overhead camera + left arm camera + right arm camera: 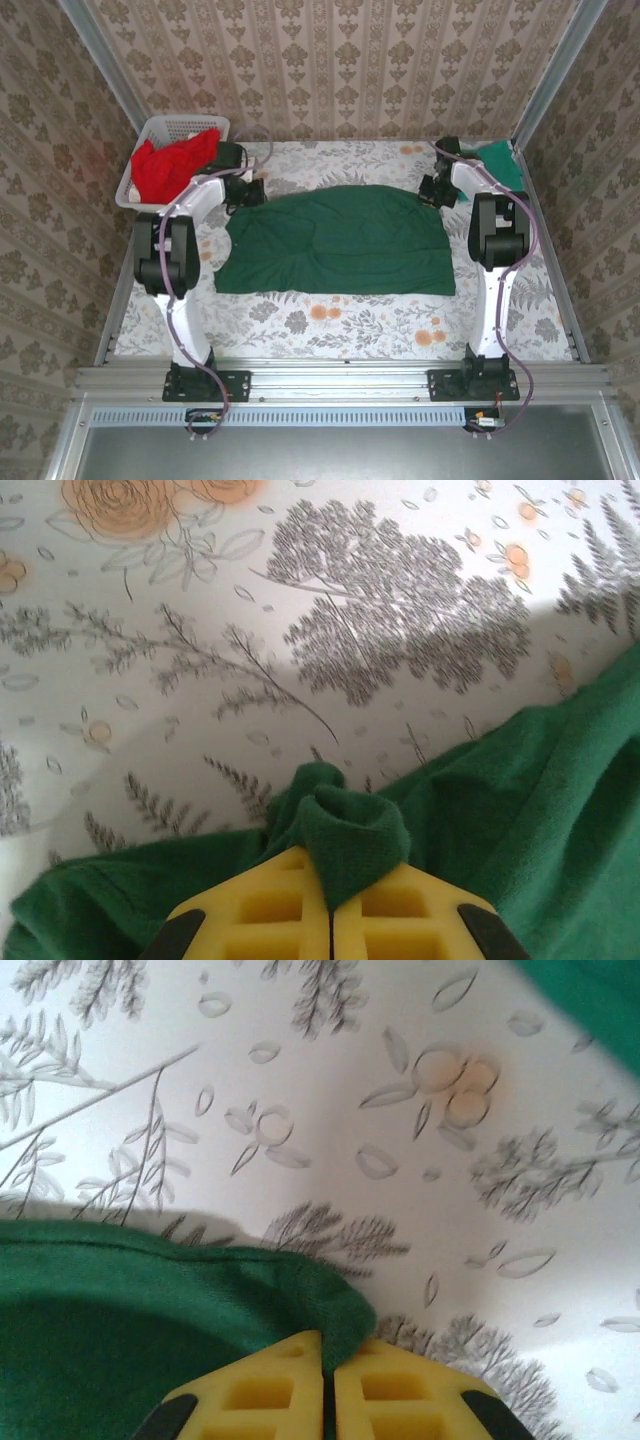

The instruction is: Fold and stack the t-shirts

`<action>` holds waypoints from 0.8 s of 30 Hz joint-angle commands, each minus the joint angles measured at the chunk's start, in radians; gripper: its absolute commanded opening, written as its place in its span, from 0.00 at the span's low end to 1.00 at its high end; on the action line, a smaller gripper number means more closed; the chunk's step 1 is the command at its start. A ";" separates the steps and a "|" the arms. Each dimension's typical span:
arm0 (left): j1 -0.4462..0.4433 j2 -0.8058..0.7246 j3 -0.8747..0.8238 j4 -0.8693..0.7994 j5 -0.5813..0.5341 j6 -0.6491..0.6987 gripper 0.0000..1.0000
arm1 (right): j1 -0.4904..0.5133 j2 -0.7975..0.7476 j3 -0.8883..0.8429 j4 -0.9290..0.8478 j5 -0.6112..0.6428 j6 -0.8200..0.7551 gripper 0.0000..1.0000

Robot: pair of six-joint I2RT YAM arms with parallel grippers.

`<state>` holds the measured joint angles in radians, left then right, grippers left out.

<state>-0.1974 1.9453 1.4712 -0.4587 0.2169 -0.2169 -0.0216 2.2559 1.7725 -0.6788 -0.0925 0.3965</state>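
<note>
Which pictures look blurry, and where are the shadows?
Right wrist view: the tablecloth print looks soft, with a grey shadow beside the dark green shirt. Left wrist view: print sharper, shadow along the shirt's edge. Top view: bright, even light.

Dark green t-shirt [340, 240], red shirts [170, 165], white basket [186, 126], floral tablecloth [330, 320], yellow fingers [250, 910]

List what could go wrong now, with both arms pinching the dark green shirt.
1. The left fingers hold only a small fold of the dark green t-shirt; it may slip when lifted.
2. The right fingers pinch just the edge, so the fold could come out skewed.
3. The teal t-shirt lies beside the right arm and could get snagged.
</note>
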 commanded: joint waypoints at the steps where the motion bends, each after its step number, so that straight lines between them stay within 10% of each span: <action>1: -0.010 -0.059 -0.110 0.057 0.002 -0.042 0.01 | 0.003 -0.070 -0.083 0.085 -0.050 -0.003 0.08; 13: 0.007 -0.189 -0.084 -0.014 -0.101 -0.016 0.00 | -0.004 -0.309 -0.262 0.155 -0.049 -0.065 0.04; 24: 0.012 -0.398 -0.434 0.108 -0.154 -0.063 0.00 | -0.078 -0.377 -0.393 0.205 -0.075 -0.116 0.04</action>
<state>-0.1947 1.5806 1.1091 -0.3775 0.1043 -0.2546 -0.0795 1.8839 1.4040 -0.4965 -0.1467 0.3130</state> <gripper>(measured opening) 0.067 0.068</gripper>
